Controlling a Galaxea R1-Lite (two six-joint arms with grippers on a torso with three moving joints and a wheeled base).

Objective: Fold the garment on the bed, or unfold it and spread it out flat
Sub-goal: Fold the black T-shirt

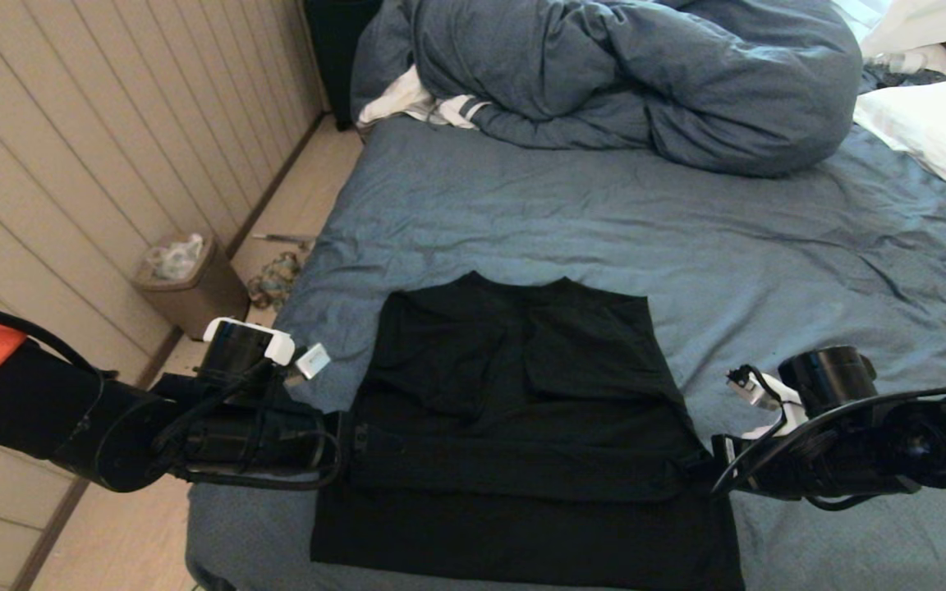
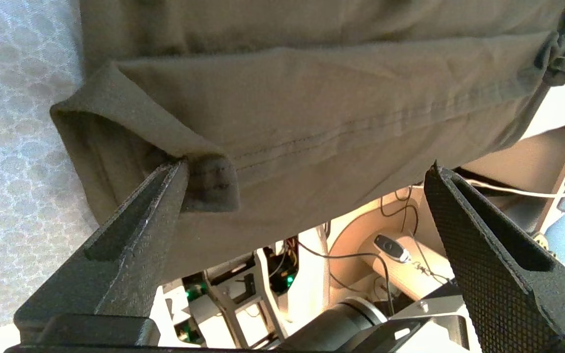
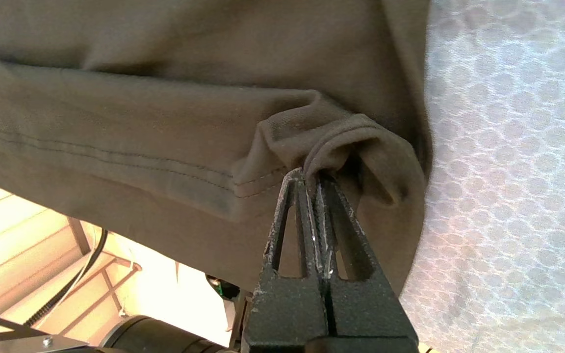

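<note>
The black T-shirt garment [image 1: 514, 386] lies on the blue-grey bed [image 1: 604, 222] near its front edge, sleeves folded in, with its lower hem lifted in a band across the body. My left gripper [image 1: 350, 439] is at the left end of that band. In the left wrist view the left gripper [image 2: 307, 166] is open, one fingertip [image 2: 177, 171] touching the hem corner of the garment [image 2: 312, 98]. My right gripper [image 1: 707, 464] is at the right end. In the right wrist view the right gripper [image 3: 308, 172] is shut on a bunched fold of the garment's [image 3: 140, 108] hem.
A bunched blue-grey duvet [image 1: 621, 74] fills the far end of the bed, with a white-and-striped cloth [image 1: 415, 103] beside it and a white pillow [image 1: 941, 131] at the far right. A brown bin [image 1: 185, 283] stands on the floor left of the bed, by the panelled wall.
</note>
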